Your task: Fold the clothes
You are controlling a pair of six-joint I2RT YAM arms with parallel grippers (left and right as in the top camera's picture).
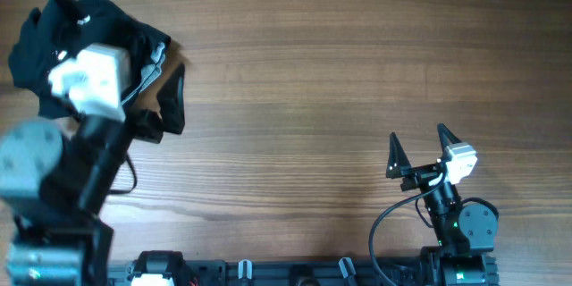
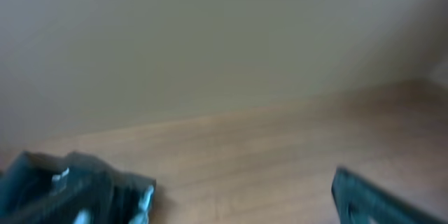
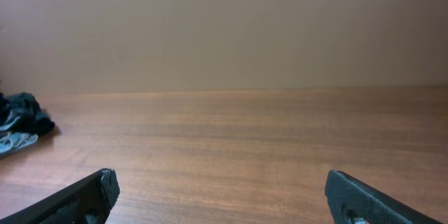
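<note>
Overhead, saw the clothes [image 1: 107, 18] bunched in a black heap at the far left of the wooden table [image 1: 313, 71]. Found the left arm stretched from the near edge out over that heap. Caught the left gripper [image 2: 243, 185] in a blurred wrist view, fingers spread wide, holding nothing. Saw the right arm folded low by the near edge, well apart from the heap, with the right gripper [image 1: 418, 134] fully spread and empty.

Matt black soft cloth clothes [image 1: 36, 54], smooth, lightly glossy wood-grain table [image 1: 313, 71]
</note>
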